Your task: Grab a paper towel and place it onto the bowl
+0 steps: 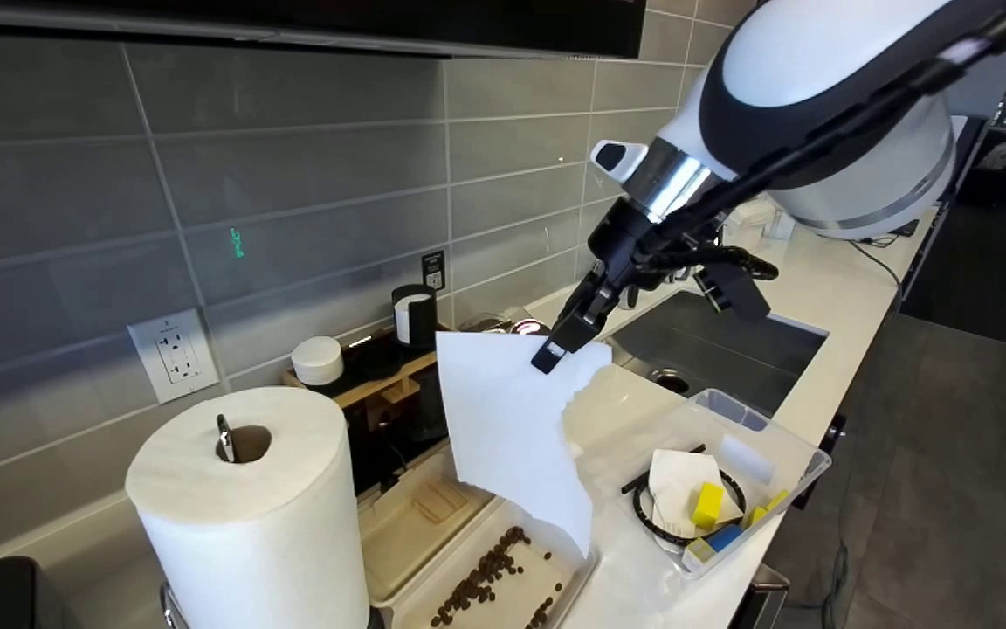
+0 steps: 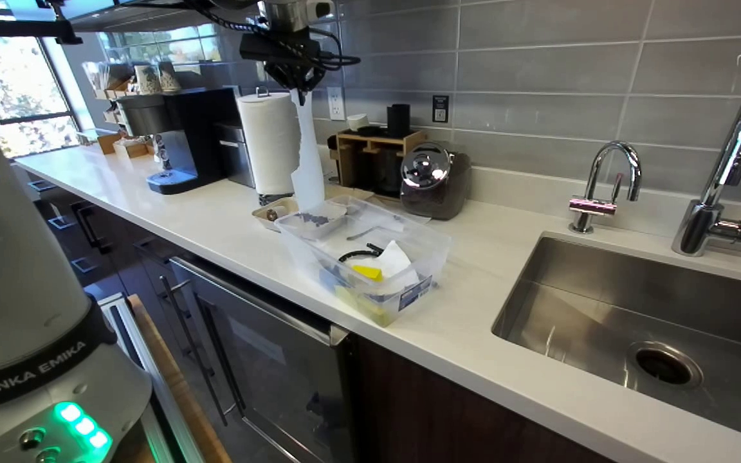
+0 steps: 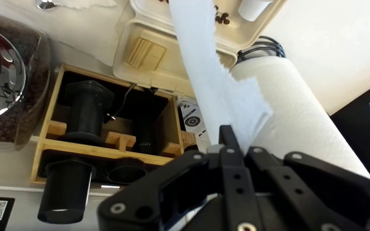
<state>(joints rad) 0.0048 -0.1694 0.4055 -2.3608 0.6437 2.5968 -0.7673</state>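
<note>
The paper towel, a thin white sheet with a torn edge, hangs from my gripper in both exterior views (image 1: 503, 411) (image 2: 309, 154). It also shows in the wrist view (image 3: 198, 54). My gripper (image 1: 548, 356) is shut on the sheet near its upper edge, high above the counter; it also shows in an exterior view (image 2: 301, 99) and the wrist view (image 3: 238, 144). The sheet's lower end hangs over an open cream tray (image 1: 507, 603) with dark beans. The thick white roll (image 1: 250, 533) stands apart from the sheet. No clear bowl shows; I cannot tell which container is meant.
A clear plastic bin (image 2: 435, 251) holds a black ring, white paper and yellow blocks. A wooden organizer (image 3: 111, 150) and a bean jar (image 2: 438, 183) stand by the wall. A sink (image 2: 576, 308) and a coffee machine (image 2: 184, 128) are farther along the counter.
</note>
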